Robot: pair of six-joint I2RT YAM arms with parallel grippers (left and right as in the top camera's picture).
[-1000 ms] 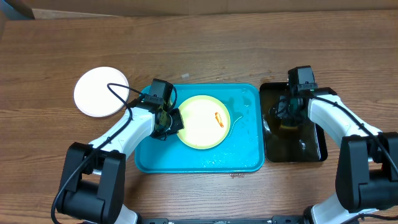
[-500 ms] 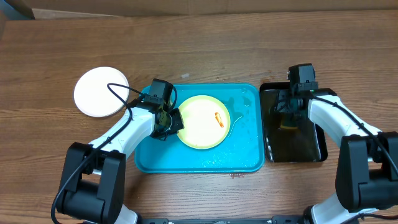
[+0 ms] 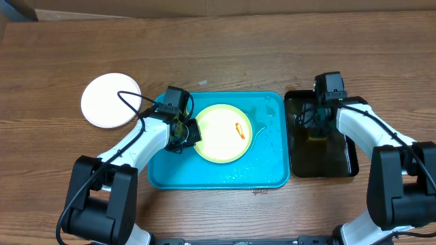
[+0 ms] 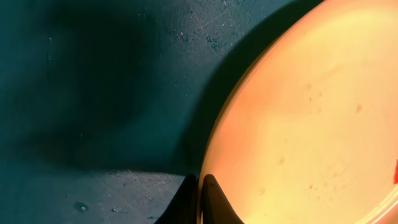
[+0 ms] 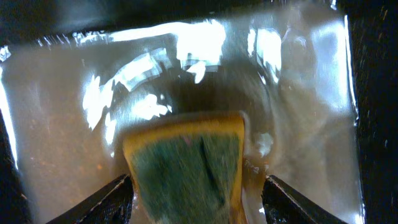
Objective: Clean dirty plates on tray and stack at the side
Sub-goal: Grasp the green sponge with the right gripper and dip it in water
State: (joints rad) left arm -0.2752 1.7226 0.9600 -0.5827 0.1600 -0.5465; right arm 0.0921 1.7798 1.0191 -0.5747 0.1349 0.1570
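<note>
A pale yellow plate (image 3: 221, 136) with a small orange-red smear (image 3: 238, 129) lies in the turquoise tray (image 3: 225, 173). A thin white streak shows on the tray to its right. My left gripper (image 3: 185, 133) is shut on this plate's left rim; the left wrist view shows the fingers (image 4: 200, 200) pinching the rim of the plate (image 4: 298, 124). A white plate (image 3: 111, 101) lies on the table to the left of the tray. My right gripper (image 3: 317, 124) is open over the black tray (image 3: 340, 160), its fingers (image 5: 196, 196) either side of a green and yellow sponge (image 5: 183, 168).
The black tray holds shiny soapy water (image 5: 298, 93) around the sponge. The turquoise tray floor (image 4: 93, 93) is wet with droplets. A cardboard edge (image 3: 20, 10) lies at the far left of the wooden table (image 3: 225, 47).
The right gripper shifted slightly over the black tray and the water's reflections changed; the sponge shows again below it. The left arm and the plates have not moved.
</note>
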